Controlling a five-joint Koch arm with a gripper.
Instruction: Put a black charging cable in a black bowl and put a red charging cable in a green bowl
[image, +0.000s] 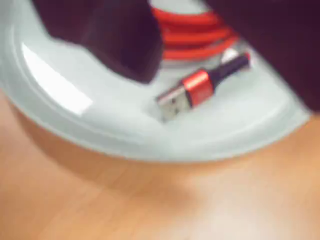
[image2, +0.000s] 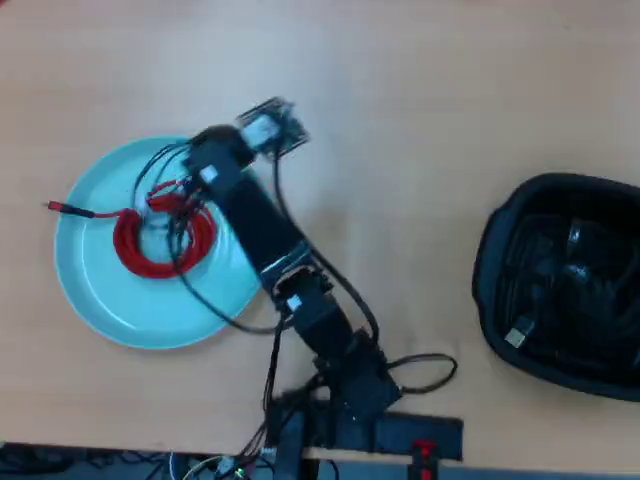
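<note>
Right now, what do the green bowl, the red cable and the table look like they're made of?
The green bowl: smooth, glossy, likely plastic or glazed ceramic; a bright window glare shows on its rim in the wrist view.
The red charging cable: possibly braided or rubbery jacket, too blurred to tell; its plug has a shiny metal tip and red metallic-looking collar.
The table: pale wood-grain, probably laminate, satin sheen.

Wrist view close over green bowl (image: 240, 125), overhead view straight down, sharing it (image2: 150, 310)

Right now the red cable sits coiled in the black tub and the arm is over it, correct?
Not quite: the red charging cable lies coiled in the green bowl, not the black bowl, as the overhead view shows. The arm is over it.
</note>
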